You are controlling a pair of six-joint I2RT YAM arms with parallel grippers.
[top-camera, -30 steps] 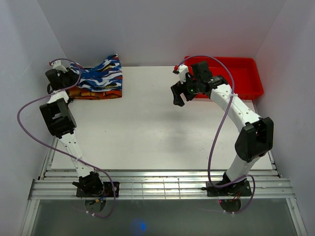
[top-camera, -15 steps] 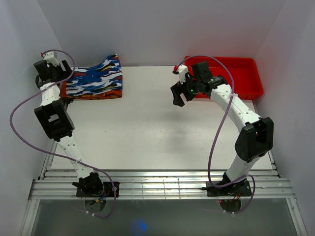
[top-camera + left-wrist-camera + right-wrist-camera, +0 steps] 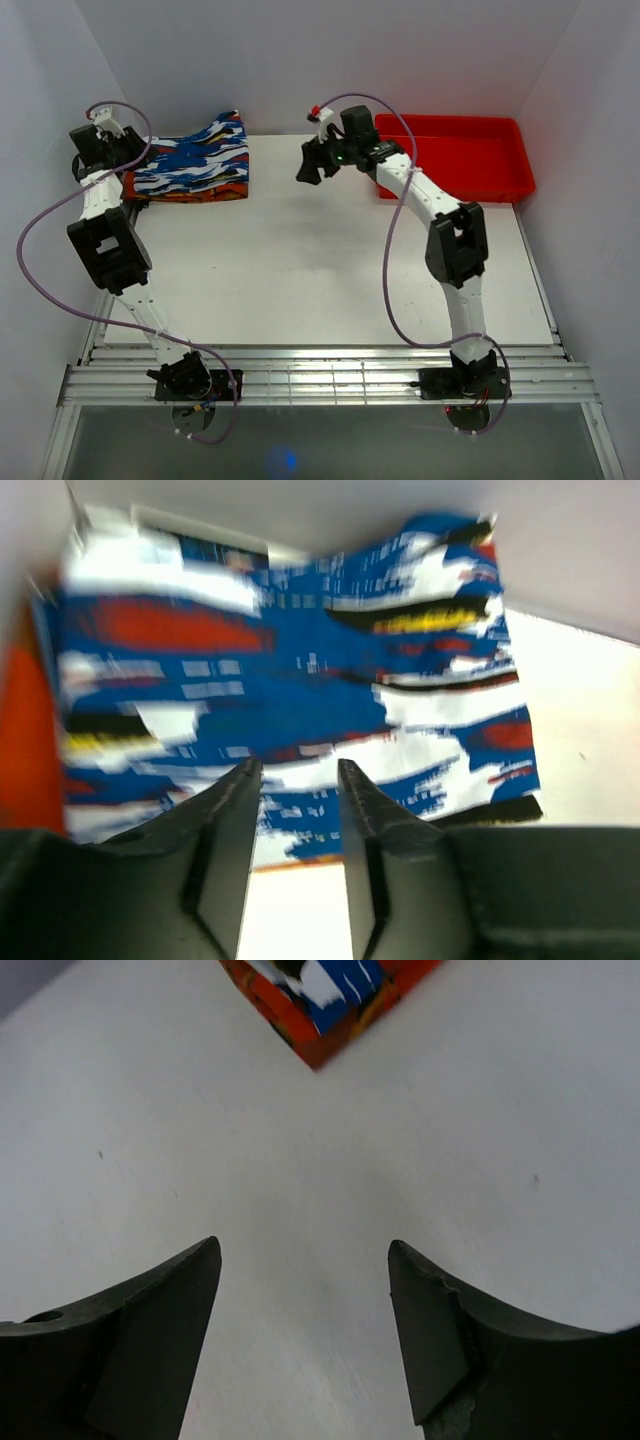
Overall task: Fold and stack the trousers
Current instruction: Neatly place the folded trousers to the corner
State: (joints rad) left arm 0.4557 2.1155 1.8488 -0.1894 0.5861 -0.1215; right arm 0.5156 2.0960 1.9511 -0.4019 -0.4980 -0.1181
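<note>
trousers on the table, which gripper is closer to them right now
Left. The left gripper is at the left edge of the trousers, almost over them; the right gripper hangs above the table off to their right, well apart.

You are looking at folded blue-and-white brushstroke-print fabric trousers (image 3: 300, 680) smearing in left wrist view, print details blurring. Right wrist view: top edge cutting them off, only one corner showing. Overhead: white right arm (image 3: 410, 185) hiding near-left corner of red plastic bin (image 3: 480, 130).
</note>
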